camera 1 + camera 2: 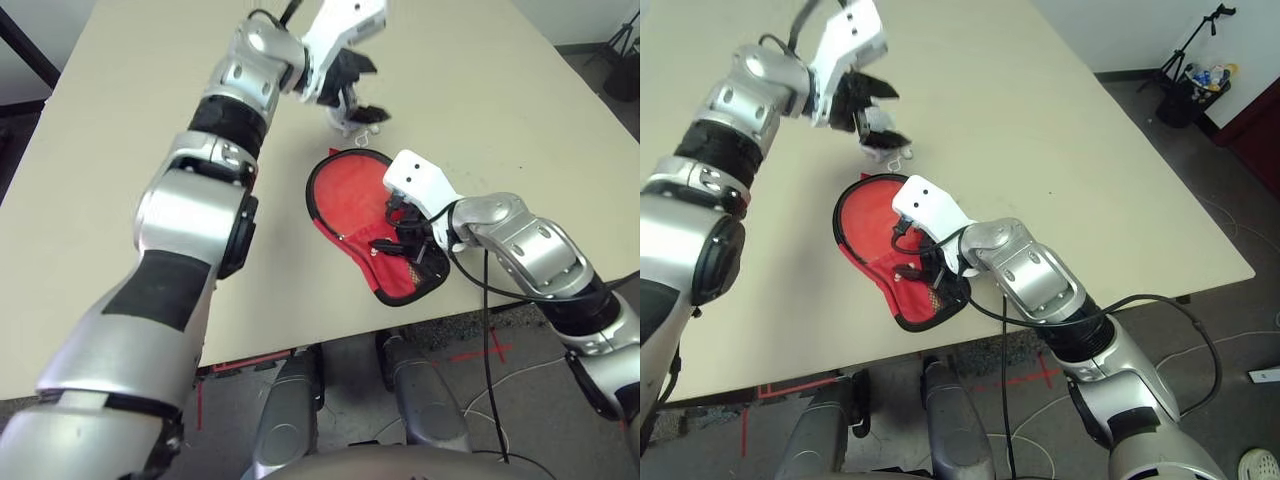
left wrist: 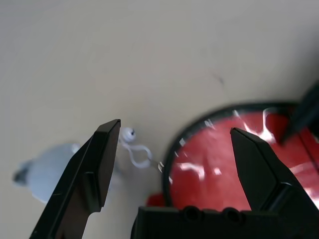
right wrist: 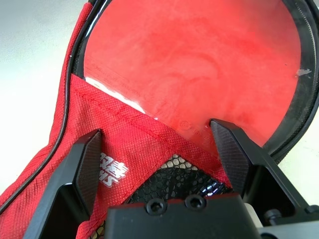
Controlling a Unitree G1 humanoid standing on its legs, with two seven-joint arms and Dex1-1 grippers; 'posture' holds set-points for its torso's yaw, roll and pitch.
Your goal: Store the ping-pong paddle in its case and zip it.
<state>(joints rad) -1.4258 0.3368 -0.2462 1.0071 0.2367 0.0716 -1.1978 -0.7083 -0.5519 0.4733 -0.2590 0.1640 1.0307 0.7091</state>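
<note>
Silver forearms reach in from the lower corners of the left eye view, over a pale beige table (image 1: 120, 200). On the robot's left side, the left tool (image 1: 362, 95) hangs above the table with its two black fingers spread apart and nothing between them; just below it lies a small white cord pull (image 1: 362, 135). Beside that, near the table's front edge, lies the case (image 1: 345, 195), flat, with black zipper edging around a round red face that shows through clear plastic; its narrow red fabric end points toward the table's edge. Whether the red face is the ping-pong paddle itself or a panel of the case cannot be told. From the robot's right, the right tool (image 1: 405, 245) sits low over the narrow end of the case, its fingers dark against the red fabric. In the right eye view the same scene appears, with dark floor beyond the table's far corner. In the left wrist view, two black fingers (image 2: 97, 169) stand wide apart, empty, with the looped white cord on the table between them and the round end of the case under one finger. In the right wrist view, the right tool's fingers (image 3: 87, 164) also stand wide apart, gripping nothing, straddling the red fabric panel and a black mesh pocket (image 3: 179, 177), with the glossy red round face just past them.
</note>
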